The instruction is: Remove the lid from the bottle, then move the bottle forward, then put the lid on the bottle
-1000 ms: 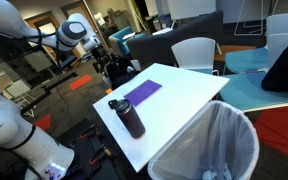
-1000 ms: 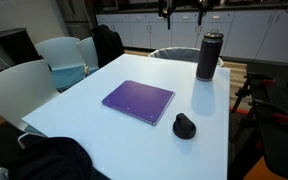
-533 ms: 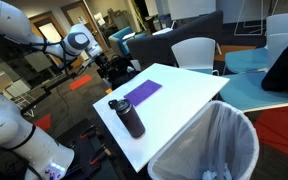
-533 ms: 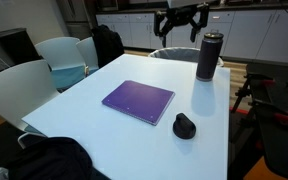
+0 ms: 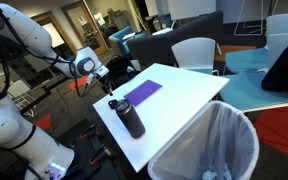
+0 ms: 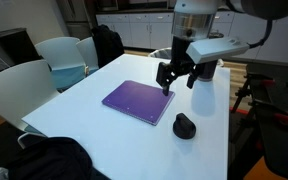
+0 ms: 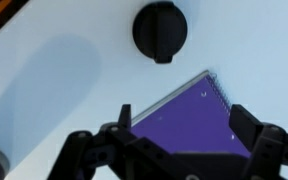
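Note:
The bottle (image 5: 133, 118) stands upright near a table corner. In an exterior view it (image 6: 209, 70) is partly hidden behind my gripper (image 6: 177, 86). I cannot tell whether its top is capped. A small black round cap, seemingly the lid (image 6: 185, 126), lies on the white table (image 6: 94, 105) apart from the bottle. It also shows in the wrist view (image 7: 160, 30). My gripper (image 7: 184, 112) is open and empty, hovering low over the edge of the purple notebook (image 7: 189, 130), between the bottle and the lid. It also shows in an exterior view (image 5: 110, 86).
The purple notebook (image 6: 138, 101) lies flat mid-table, also seen in an exterior view (image 5: 142, 93). A mesh bin with a clear bag (image 5: 209, 140) stands against the table by the bottle's end. Chairs (image 6: 59, 58) surround the table.
My arm has come down from high behind the table. The gripper now hangs low over the purple notebook's edge in front of the bottle. The bottle and black cap have not moved.

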